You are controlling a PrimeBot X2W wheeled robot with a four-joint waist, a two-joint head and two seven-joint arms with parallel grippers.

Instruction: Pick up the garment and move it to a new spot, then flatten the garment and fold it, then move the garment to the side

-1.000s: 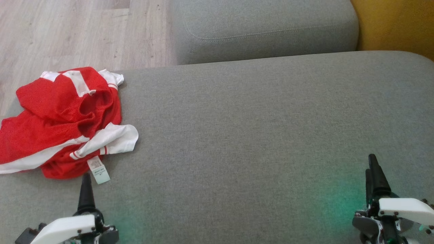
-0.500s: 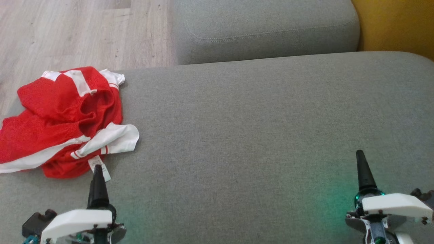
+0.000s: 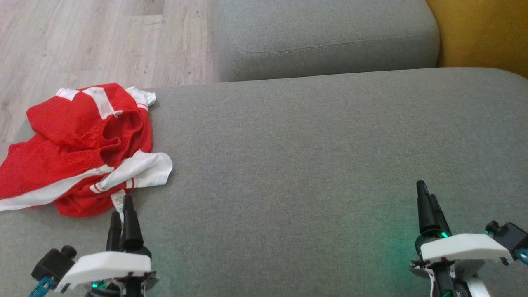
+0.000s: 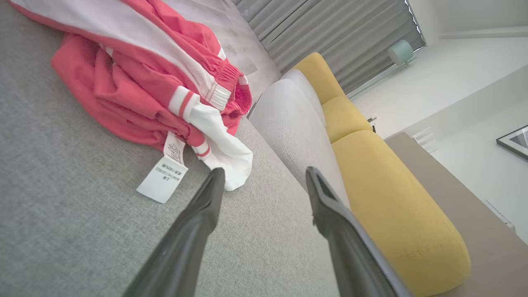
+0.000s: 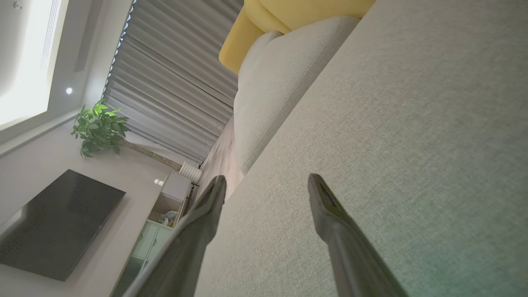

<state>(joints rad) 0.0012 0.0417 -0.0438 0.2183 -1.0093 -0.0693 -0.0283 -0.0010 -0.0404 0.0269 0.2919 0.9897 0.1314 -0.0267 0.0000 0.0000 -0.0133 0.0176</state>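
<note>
A crumpled red garment point(image 3: 78, 144) with white stripes lies at the left end of the grey sofa seat point(image 3: 313, 144), part of it hanging over the left edge. Its white care label point(image 4: 163, 178) sticks out at the near side. My left gripper point(image 3: 122, 208) is open just in front of the label, its fingertips close to the garment's white cuff point(image 4: 222, 152) and touching nothing. My right gripper point(image 3: 425, 196) hovers open over bare cushion at the lower right, holding nothing.
A second grey cushion point(image 3: 326, 37) lies behind the seat, with a yellow cushion point(image 3: 482, 33) at the far right. Wooden floor point(image 3: 95, 41) shows beyond the left edge. Bare cushion stretches across the middle and right of the seat.
Both grippers have moved forward, the left one reaching the garment's label and the right one drifting left. The head camera has shifted slightly.
</note>
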